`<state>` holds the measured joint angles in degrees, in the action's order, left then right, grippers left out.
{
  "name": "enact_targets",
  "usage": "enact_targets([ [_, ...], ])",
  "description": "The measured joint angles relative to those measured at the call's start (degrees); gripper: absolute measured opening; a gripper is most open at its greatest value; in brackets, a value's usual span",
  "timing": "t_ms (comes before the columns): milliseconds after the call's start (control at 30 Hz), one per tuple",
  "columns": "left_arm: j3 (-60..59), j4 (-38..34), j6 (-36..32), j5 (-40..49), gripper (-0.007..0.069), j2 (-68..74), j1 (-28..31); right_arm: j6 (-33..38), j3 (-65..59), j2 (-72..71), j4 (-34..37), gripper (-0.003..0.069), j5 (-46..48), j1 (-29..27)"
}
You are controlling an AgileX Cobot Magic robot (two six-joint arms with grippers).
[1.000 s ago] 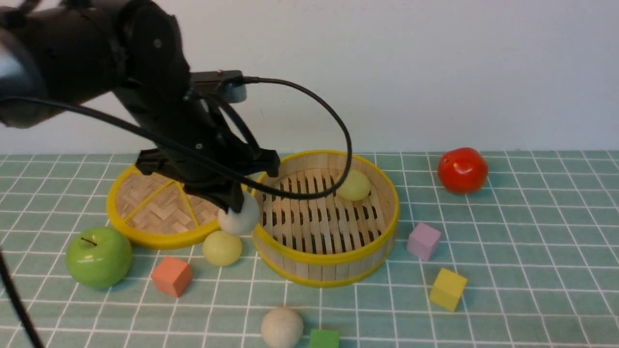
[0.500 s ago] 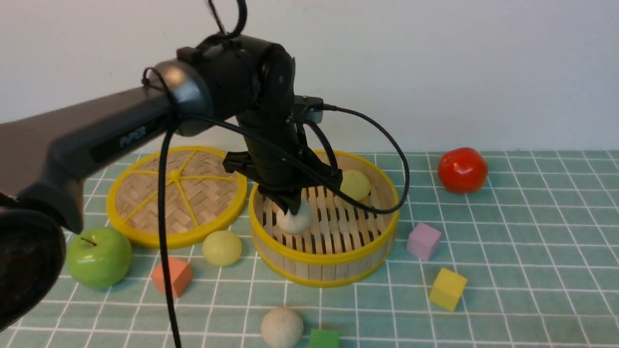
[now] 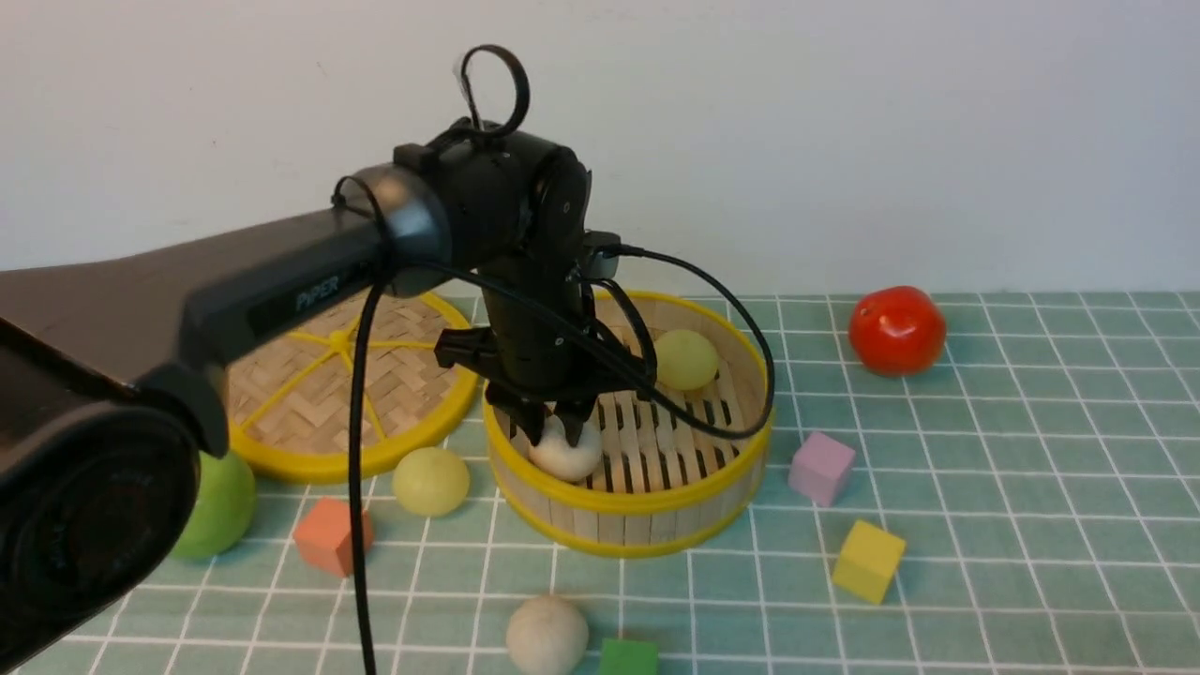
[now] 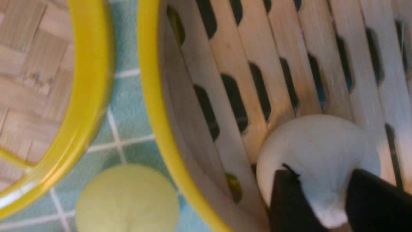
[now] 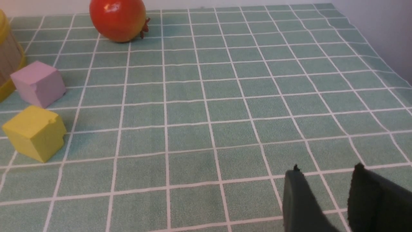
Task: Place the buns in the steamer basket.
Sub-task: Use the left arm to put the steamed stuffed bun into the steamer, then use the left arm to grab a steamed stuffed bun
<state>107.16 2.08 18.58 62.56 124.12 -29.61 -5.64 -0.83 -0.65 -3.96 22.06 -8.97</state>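
Furthest left of the left claw [image 3: 555, 424], half hidden behind the arm: a green apple [image 3: 225, 506] on the desk [image 3: 984, 525]. Next, also left of the claw and lying flat: the woven lid [image 3: 309, 403], probably set aside to leave the basket mouth free for loading. Nearer the camera, lower left of the claw and just outside the basket wall: one yellow-green bun [image 3: 430, 481], not yet loaded, near an orange cube [image 3: 330, 536].

Then the left claw itself, reaching down inside the steamer basket [image 3: 637, 520] near its left wall. Jaws parted, fingertips straddling a cream bun [image 3: 567, 455] resting on the slatted floor. Likely lowered that far to stop the bun rolling. Judged as let go; impossible to rule out light fingertip contact.

Beyond the claw and to its right, against the far wall inside the basket: a second yellow-green bun [image 3: 686, 359]. Two buns in, two out. Well in front of the claw, near the desk's front edge: the other cream bun [image 3: 547, 635], close beside a green cube [image 3: 626, 658].

Right of the claw, outside the basket: a purple cube [image 3: 821, 467], a yellow cube [image 3: 869, 560], a red pomegranate [image 3: 897, 330]. Seen only from its own wrist camera: the right claw [image 5: 325, 169], open and empty above the desk, probably waiting clear of the work.
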Motion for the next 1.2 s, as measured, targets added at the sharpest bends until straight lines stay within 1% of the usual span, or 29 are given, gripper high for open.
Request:
enact_targets([
  [33,0.3,0.0,0.0,0.7,0.0317,-0.1,0.0,0.0,0.0,0.0,0.0,0.0238,0.0,0.0],
  [67,1.7,-0.1,0.0,3.4,0.0355,-1.2,0.0,0.0,0.0,0.0,0.0,0.0238,0.0,0.0],
  [100,2.8,-0.1,0.0,4.9,0.0375,-2.5,0.0,0.0,0.0,0.0,0.0,0.0238,0.0,0.0],
  [167,4.0,-0.1,0.0,6.7,0.0386,-5.6,0.0,0.0,0.0,0.0,0.0,0.0238,0.0,0.0],
  [267,3.9,-0.3,0.6,7.3,0.0382,-11.3,0.0,0.0,0.0,0.0,0.0,0.0238,0.0,0.0],
  [333,1.3,-0.7,1.8,7.4,0.0367,-15.9,0.0,0.0,0.0,0.0,0.0,0.0238,0.0,0.0],
  [367,-0.5,-1.0,2.3,7.5,0.0358,-17.7,0.0,0.0,0.0,0.0,0.0,0.0238,0.0,0.0],
  [467,-12.3,-2.1,3.8,7.5,0.0322,-23.8,-1.4,0.0,0.0,0.0,0.0,0.0238,0.0,0.0],
  [500,-13.9,-2.1,3.9,7.4,0.032,-24.3,-1.6,0.0,0.0,0.0,0.0,0.0238,0.0,0.0],
  [533,-19.7,-2.1,4.2,5.3,0.0305,-25.8,-3.4,0.0,0.0,0.0,0.0,0.0238,0.0,0.0],
  [567,-22.7,-2.1,4.3,4.1,0.0298,-26.2,-4.3,0.0,0.0,0.0,0.0,0.0238,0.0,0.0],
  [633,-28.5,-2.1,4.5,0.2,0.0279,-26.6,-7.2,0.0,0.0,0.0,0.0,0.0238,0.0,0.0],
  [700,-31.7,-1.3,5.7,-2.3,0.0268,-26.0,-9.6,0.0,0.0,0.0,0.0,0.0238,0.0,0.0],
  [767,-33.0,0.5,8.4,-4.1,0.0264,-24.6,-11.0,0.0,0.0,0.0,0.0,0.0238,0.0,0.0],
  [833,-33.0,1.7,9.8,-5.0,0.0262,-23.6,-11.2,0.0,0.0,0.0,0.0,0.0238,0.0,0.0],
  [867,-33.0,3.2,12.1,-6.6,0.0262,-22.1,-11.3,0.0,0.0,0.0,0.0,0.0238,0.0,0.0],
  [933,-33.0,4.0,13.3,-7.8,0.0262,-20.1,-11.3,0.0,0.0,0.0,0.0,0.0238,0.0,0.0],
  [1200,-33.0,4.0,14.8,-10.8,0.026,-15.7,-11.3,0.0,0.0,0.0,0.0,0.0238,0.0,0.0],
])
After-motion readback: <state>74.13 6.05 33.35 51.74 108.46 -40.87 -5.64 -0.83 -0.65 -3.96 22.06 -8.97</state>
